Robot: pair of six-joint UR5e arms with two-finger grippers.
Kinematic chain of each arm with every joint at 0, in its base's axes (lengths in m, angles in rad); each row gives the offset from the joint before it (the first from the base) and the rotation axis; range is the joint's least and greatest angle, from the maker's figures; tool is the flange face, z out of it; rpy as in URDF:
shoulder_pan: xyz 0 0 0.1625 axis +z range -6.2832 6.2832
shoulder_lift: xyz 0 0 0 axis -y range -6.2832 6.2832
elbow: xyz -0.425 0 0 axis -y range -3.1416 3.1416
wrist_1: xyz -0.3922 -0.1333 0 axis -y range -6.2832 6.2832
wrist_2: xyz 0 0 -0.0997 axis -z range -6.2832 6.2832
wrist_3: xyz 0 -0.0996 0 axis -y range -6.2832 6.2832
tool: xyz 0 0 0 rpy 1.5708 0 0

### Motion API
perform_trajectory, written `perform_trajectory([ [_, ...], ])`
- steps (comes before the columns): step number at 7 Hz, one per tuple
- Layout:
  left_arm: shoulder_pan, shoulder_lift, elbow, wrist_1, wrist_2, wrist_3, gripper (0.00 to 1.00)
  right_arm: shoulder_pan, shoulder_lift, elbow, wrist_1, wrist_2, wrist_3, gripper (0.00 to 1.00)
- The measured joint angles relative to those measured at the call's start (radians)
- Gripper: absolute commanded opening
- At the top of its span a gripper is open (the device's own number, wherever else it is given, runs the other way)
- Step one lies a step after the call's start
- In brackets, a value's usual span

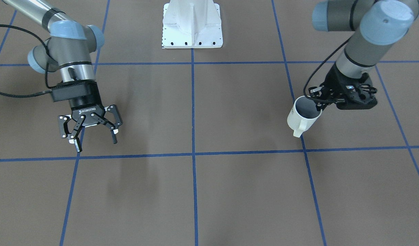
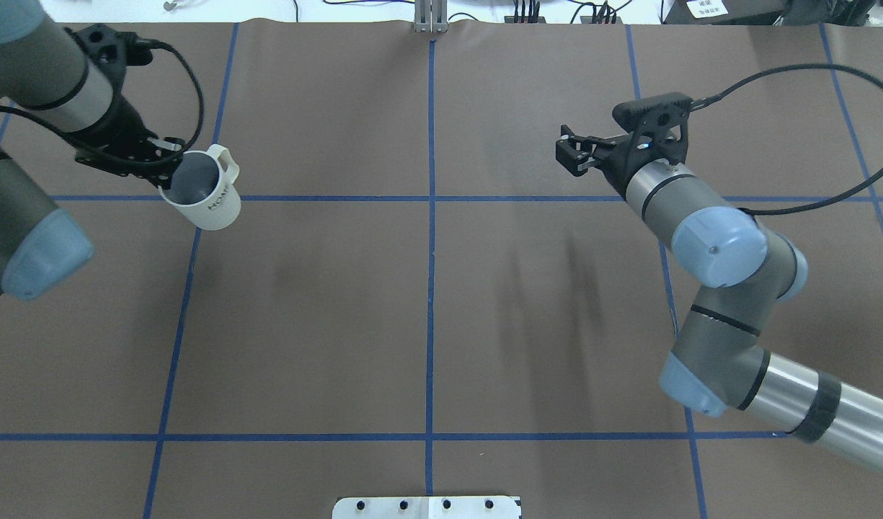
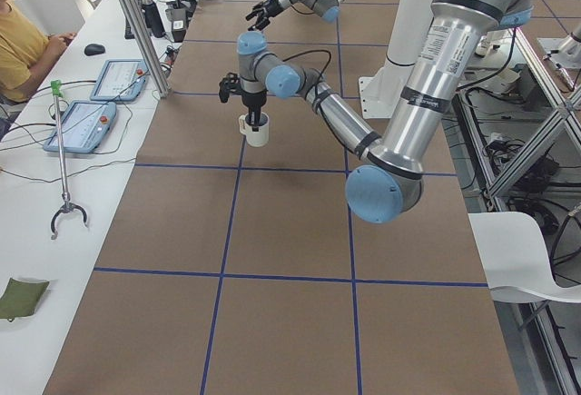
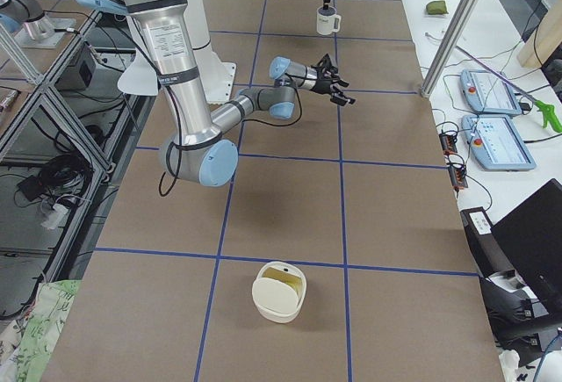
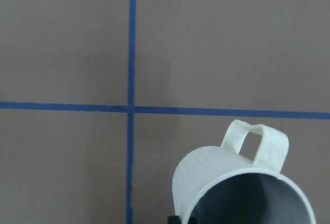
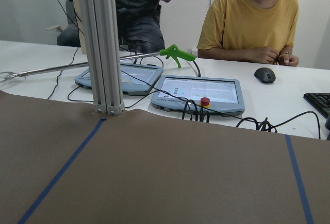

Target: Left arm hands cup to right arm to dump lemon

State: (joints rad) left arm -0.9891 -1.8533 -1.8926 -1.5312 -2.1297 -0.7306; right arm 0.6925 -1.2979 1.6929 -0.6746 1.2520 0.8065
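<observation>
Holding now: my left gripper (image 1: pixel 318 102) has its fingers pinched shut on the rim of the cup (image 1: pixel 303 118), one finger inside the mouth. The cup hangs tilted with its handle turned away from the wrist.
Cup's place: far left part of the worktop (image 1: pixel 230 191) in the overhead view. It is clear of the surface.
Right gripper (image 1: pixel 96 144): fingers spread wide and holding nothing, over the right half and well apart from the cup.
Lemon: not in sight. The left wrist view shows only grey inside wall, and the bottom is hidden.
Risk, slip: I judge a rim pinch thin, so a quick swing toward the middle could twist the cup loose.
Risk, spill: more tilt on the way could tip the contents out early.
Risk, clash: my right fingers need a spot on the cup away from the left ones, or the two pairs will collide.
Count: two arms, two grippers, one cup, no lemon visible, one cream tub (image 4: pixel 277 308) at the worktop's right end.
</observation>
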Motion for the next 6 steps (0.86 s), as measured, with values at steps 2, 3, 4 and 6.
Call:
perform_trajectory([
  [2,-0.043,0.136,0.023,-0.104,-0.012,0.141,0.00,0.203,-0.032,0.024,-0.070,0.316,-0.080,1.00],
  [3,-0.054,0.193,0.063,-0.203,-0.031,0.181,0.00,0.330,-0.041,0.035,-0.145,0.519,-0.174,1.00],
  [4,-0.066,0.228,0.122,-0.297,-0.055,0.206,0.00,0.453,-0.064,0.045,-0.238,0.705,-0.292,1.00],
  [6,-0.099,0.251,0.185,-0.348,-0.132,0.220,0.56,0.603,-0.109,0.079,-0.497,0.916,-0.537,1.00],
])
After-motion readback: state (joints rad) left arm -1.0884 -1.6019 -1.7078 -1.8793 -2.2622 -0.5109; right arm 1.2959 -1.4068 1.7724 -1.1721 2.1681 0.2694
